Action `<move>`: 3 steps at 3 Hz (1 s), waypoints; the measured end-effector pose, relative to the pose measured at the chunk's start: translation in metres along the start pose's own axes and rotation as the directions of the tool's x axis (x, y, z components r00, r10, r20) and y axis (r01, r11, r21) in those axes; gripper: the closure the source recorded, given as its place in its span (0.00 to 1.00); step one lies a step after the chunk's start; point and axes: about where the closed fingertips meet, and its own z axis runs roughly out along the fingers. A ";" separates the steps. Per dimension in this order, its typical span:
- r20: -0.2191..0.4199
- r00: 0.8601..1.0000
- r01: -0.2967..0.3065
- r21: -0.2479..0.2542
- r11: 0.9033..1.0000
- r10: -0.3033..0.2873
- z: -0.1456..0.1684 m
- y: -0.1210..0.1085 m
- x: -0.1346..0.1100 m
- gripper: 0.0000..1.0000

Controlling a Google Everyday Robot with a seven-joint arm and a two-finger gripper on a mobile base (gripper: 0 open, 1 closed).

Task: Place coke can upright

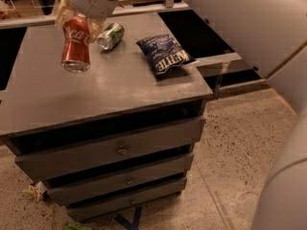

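Matte grey table [120, 90] beneath your tool [79, 23], clenched around smooth cylindrical coke can [76, 46], tilted, crinkly chip bag [164, 55] off beside it

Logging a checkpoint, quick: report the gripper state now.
Gripper: closed on the coke can, holding it tilted over the left of the cabinet top.
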 end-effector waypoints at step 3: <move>-0.291 0.890 0.367 0.003 0.930 -0.350 -0.005 0.026 0.032 1.00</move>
